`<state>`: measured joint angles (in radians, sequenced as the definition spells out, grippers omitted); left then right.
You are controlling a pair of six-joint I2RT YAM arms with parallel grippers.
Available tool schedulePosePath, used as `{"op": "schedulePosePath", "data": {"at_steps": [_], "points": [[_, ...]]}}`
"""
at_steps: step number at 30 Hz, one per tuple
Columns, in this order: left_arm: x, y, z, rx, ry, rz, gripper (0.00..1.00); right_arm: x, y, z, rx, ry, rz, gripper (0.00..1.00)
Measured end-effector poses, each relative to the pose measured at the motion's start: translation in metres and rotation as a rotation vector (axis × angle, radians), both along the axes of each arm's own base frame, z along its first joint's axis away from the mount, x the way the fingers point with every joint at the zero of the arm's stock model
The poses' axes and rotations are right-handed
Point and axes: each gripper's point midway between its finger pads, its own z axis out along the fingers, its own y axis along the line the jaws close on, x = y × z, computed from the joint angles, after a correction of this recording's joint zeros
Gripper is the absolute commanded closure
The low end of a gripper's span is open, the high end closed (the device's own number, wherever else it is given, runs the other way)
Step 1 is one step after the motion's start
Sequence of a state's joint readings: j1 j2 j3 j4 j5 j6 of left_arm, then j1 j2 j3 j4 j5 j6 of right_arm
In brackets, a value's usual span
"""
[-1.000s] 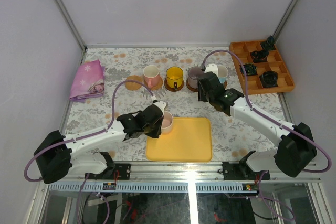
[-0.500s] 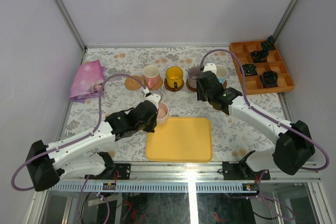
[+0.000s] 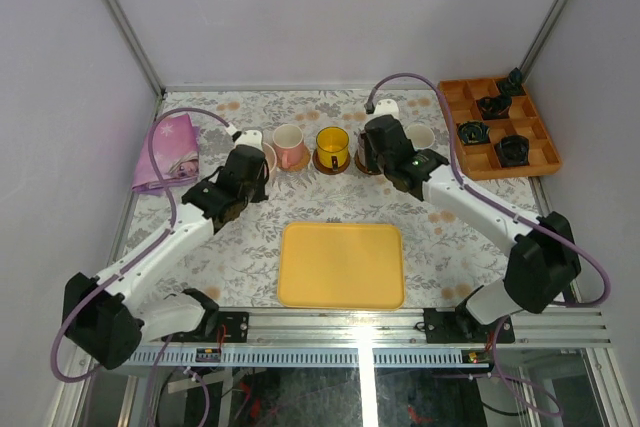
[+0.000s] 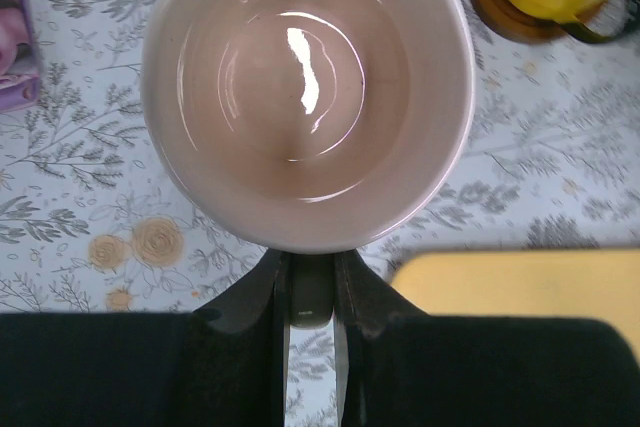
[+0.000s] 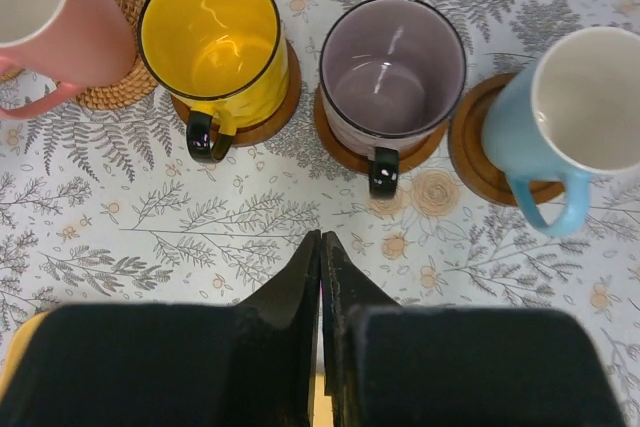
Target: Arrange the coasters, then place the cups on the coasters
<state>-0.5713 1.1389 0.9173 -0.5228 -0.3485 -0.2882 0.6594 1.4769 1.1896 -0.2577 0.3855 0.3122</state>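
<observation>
Held cup: pale pink cup (image 4: 305, 97), at the left end of the cup row, at 9 o'clock of the second pink cup (image 3: 288, 144); whether it rests on anything cannot be told.
Left gripper (image 4: 310, 275): pinching the held cup's handle.
Seated cups: second pink cup on a woven coaster (image 5: 115, 47); toward 3 o'clock, yellow cup (image 5: 208, 42), purple-grey cup (image 5: 392, 67) and light blue cup (image 5: 570, 107), each on one of the dark brown coasters (image 5: 478, 162).
Right gripper (image 5: 320, 257): fingers pressed together, at 6 o'clock of the purple-grey cup.
Yellow tray (image 3: 340, 265): at 6 o'clock of the row, well apart.
Purple cloth (image 3: 168, 152): at 9 o'clock of the held cup.

Yellow tray (image 3: 341, 265), orange compartment tray (image 3: 453, 96) — black objects (image 3: 513, 150) inside, pink cloth (image 3: 168, 152)
</observation>
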Motion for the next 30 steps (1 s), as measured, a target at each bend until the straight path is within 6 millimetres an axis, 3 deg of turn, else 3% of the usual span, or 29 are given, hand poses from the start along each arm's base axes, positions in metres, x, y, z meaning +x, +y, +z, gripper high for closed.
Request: {"op": "schedulePosePath", "data": {"at_steps": [8,18,23,30], "points": [[0.054,0.037,-0.019,-0.016,0.003,0.150,1.00,0.014,0.030,-0.044,-0.023,0.101,0.083,1.00],[0.102,0.066,-0.045,-0.072,0.014,0.231,1.00,0.024,0.049,-0.077,-0.030,0.159,0.134,1.00],[0.116,0.071,-0.054,-0.089,0.021,0.240,1.00,0.030,0.058,-0.091,-0.025,0.175,0.148,1.00],[0.133,0.061,-0.046,-0.125,-0.012,0.211,1.00,0.041,0.067,-0.104,-0.030,0.184,0.149,1.00]]}}
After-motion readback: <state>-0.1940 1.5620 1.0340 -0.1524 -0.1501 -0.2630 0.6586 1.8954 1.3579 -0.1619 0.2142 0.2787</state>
